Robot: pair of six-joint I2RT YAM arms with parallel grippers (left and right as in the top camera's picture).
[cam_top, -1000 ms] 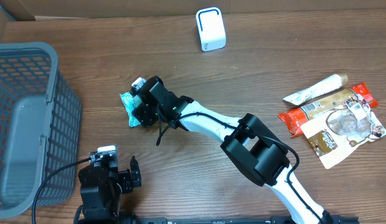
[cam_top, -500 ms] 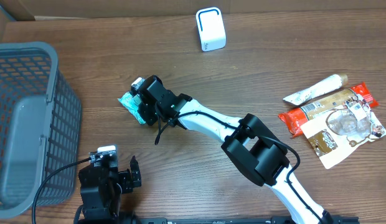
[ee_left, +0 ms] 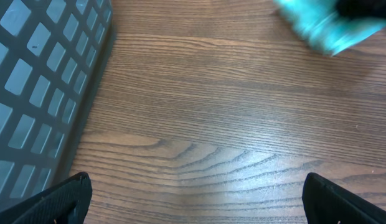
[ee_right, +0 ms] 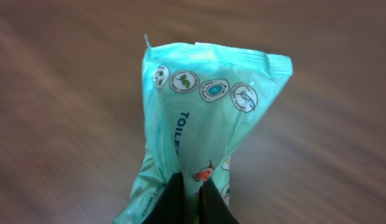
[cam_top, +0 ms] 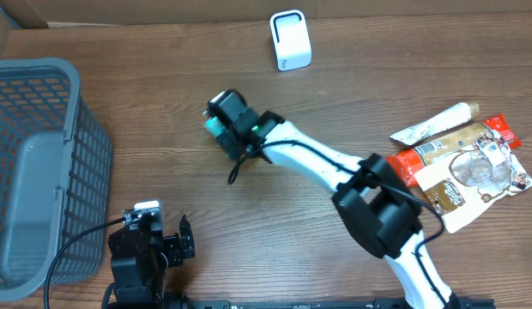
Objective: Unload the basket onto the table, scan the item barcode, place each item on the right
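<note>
The item is a teal soft pack of wipes [ee_right: 205, 106], pinched near its lower end by my right gripper [ee_right: 193, 200], whose black fingers are shut on its film. Overhead, the right gripper [cam_top: 223, 123] holds the pack [cam_top: 215, 130] off the table, left of and nearer than the white barcode scanner [cam_top: 290, 40] at the far edge. The barcode does not show in any view. My left gripper [cam_top: 154, 233] rests near the front left, open and empty [ee_left: 202, 200]. In its wrist view the pack [ee_left: 330, 31] is a blur at top right.
A grey mesh basket [cam_top: 34, 172] stands at the left edge and fills the left of the left wrist view [ee_left: 37, 93]. Several snack packets [cam_top: 459, 163] lie in a pile at the right. The right arm stretches diagonally across the table's middle.
The right gripper shut on the wipes pack, lifted it off the table and carried it right and farther back, towards the scanner. The left arm has not moved.
</note>
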